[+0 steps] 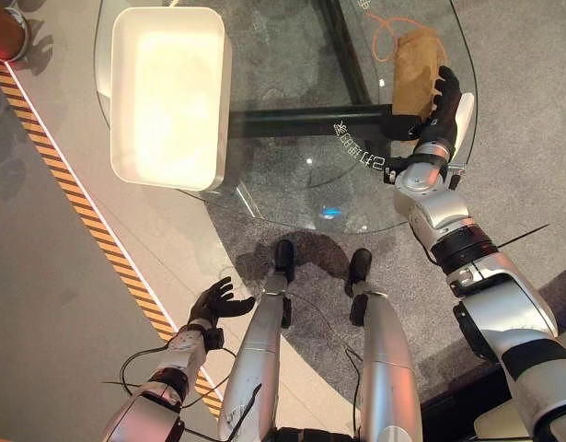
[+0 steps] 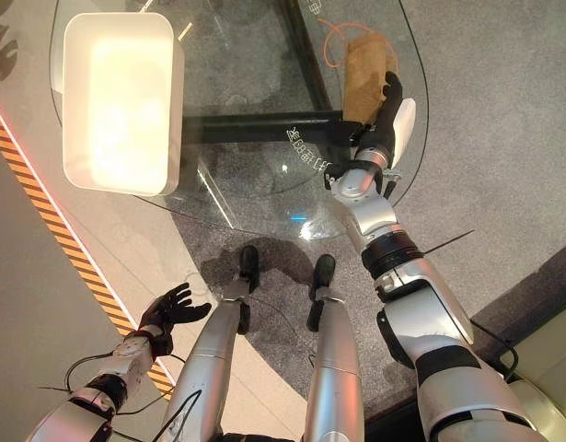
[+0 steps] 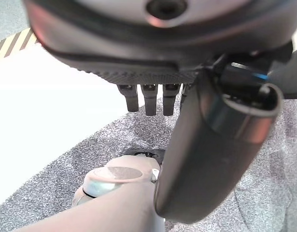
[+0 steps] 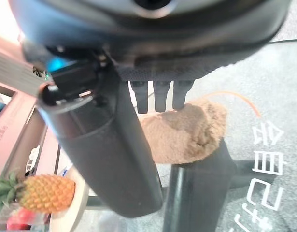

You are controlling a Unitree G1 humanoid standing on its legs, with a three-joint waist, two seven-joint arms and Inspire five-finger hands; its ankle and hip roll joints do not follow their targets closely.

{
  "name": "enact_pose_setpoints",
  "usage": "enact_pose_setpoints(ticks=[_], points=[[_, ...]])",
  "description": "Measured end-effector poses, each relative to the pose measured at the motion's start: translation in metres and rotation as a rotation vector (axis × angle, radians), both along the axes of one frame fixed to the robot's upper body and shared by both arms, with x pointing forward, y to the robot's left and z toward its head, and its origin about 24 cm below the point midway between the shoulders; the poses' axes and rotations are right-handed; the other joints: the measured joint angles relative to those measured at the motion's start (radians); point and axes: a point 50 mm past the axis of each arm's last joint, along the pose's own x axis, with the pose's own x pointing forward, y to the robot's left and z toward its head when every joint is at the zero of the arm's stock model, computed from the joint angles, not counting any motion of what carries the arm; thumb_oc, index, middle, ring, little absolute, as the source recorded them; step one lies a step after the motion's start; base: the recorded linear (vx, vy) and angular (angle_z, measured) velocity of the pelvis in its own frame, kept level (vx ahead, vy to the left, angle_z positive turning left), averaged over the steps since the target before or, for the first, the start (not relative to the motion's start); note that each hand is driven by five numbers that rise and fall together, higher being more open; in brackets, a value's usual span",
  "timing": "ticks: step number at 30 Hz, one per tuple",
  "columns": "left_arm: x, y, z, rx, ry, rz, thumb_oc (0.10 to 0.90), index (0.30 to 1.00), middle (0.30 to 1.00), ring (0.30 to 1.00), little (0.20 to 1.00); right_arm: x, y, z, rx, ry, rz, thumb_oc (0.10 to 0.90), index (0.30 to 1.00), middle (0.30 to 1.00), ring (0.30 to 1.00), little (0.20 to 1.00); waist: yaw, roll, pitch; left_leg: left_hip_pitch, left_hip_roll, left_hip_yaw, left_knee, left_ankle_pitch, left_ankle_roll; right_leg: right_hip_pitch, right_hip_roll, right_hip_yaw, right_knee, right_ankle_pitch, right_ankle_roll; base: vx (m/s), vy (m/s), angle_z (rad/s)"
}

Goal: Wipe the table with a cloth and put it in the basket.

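Left eye view: glass surface (image 1: 292, 175) over grey carpet; white basket (image 1: 167, 97) at its left part; brown cloth (image 1: 418, 57) near the right edge, right hand (image 1: 439, 110) at its right side, fingers slightly bent.
Right eye view: left hand (image 2: 167, 308) low beside striped floor tape (image 2: 43, 216), fingers spread, holding nothing.
Left wrist view: fingertips straight above carpet.
Right wrist view: cloth's far part hidden behind fingers; pineapple (image 4: 39, 193) cut off at the edge.

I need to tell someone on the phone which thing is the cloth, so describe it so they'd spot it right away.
Start at the round glass table with the big white rectangular basket on its left part. Go across to the table's right edge, where the robot's right hand is held with slightly bent fingers beside a small brown fuzzy cloth. It is the only soft brown thing there, with a thin orange loop beside it.
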Motion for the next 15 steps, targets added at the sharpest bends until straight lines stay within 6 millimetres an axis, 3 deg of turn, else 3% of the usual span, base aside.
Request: enact_pose_setpoints(ticks=[6,12,15], points=[[-0.003,-0.001,-0.002,-0.001,0.007,-0.003,0.8,0.9,0.9,0.9,0.9,0.004,-0.003,0.004,-0.02,0.041,-0.061,0.8,0.9,0.9,0.9,0.9,0.01,0.019,0.0,0.013,-0.002,-0.001,-0.015,0.01,-0.002,0.008,-0.005,-0.001,-0.002,0.0,0.0,0.0,0.006,0.01],[-0.005,-0.006,-0.006,0.014,0.023,-0.024,0.8,0.9,0.9,0.9,0.9,0.005,-0.005,0.001,-0.045,0.071,-0.109,0.8,0.9,0.9,0.9,0.9,0.012,0.022,0.0,0.012,-0.002,-0.002,-0.018,0.013,-0.003,0.007,-0.007,-0.003,-0.002,0.0,-0.001,0.0,0.004,0.01],[-0.006,-0.012,-0.007,-0.001,0.024,-0.028,0.8,0.9,0.9,0.9,0.9,0.007,-0.015,-0.002,-0.054,0.115,-0.162,0.8,0.9,0.9,0.9,0.9,0.014,0.032,0.0,0.012,-0.004,-0.003,-0.019,0.015,-0.002,0.007,-0.011,-0.002,-0.001,0.0,0.0,0.0,0.024,0.01]])
